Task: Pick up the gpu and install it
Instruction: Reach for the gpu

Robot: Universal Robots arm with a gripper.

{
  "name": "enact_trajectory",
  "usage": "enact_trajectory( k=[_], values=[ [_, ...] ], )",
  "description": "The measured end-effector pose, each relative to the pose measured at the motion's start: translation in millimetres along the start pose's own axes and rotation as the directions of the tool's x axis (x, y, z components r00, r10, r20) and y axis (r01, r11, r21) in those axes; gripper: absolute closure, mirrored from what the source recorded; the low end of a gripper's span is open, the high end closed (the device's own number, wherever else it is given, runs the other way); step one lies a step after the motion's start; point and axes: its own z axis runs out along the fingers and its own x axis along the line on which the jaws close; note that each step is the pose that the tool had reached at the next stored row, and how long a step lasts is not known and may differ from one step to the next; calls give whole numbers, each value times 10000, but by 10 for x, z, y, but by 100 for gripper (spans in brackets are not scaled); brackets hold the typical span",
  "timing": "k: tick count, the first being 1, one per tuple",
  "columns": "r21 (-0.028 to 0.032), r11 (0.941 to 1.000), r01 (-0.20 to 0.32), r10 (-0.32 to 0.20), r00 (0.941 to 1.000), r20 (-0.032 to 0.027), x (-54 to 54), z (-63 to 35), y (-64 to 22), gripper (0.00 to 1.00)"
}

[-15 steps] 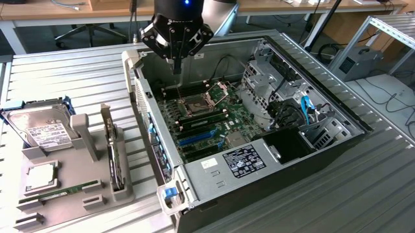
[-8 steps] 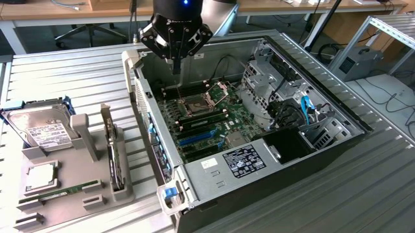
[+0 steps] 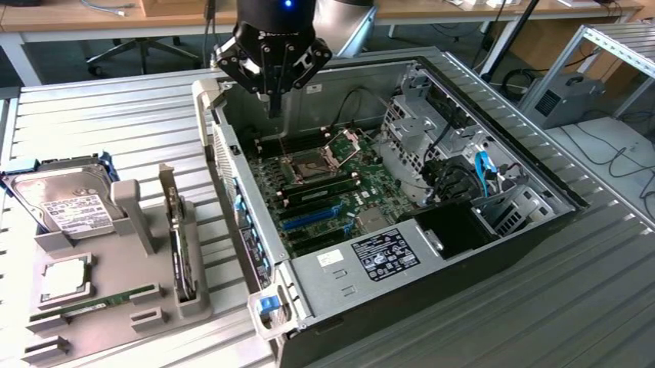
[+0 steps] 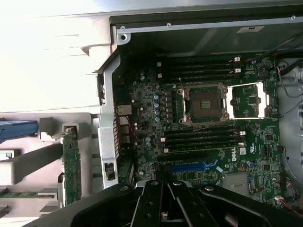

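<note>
You had the gripper (image 3: 272, 103) poised over the open computer case (image 3: 317, 295), jaws pinched shut on nothing. The gpu (image 3: 180, 253) stood on edge in the grey holder tray (image 3: 107, 272) outside the case. In the exterior view it lay at about seven o'clock from the jaws and well apart from them, its long axis running twelve to six.

Green motherboard (image 3: 369, 180) (blue slot (image 3: 307, 219)), grey tray (image 3: 107, 264).
</note>
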Motion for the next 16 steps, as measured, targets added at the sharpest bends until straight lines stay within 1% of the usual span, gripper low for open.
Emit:
enact_trajectory(
  k=[5, 16],
  values=[
    [0, 10000, 1, -1, 10000, 0, 37, -1, -3, 89],
    [0, 10000, 0, 0, 10000, 0, 80, -2, -6, 89]
  ],
)
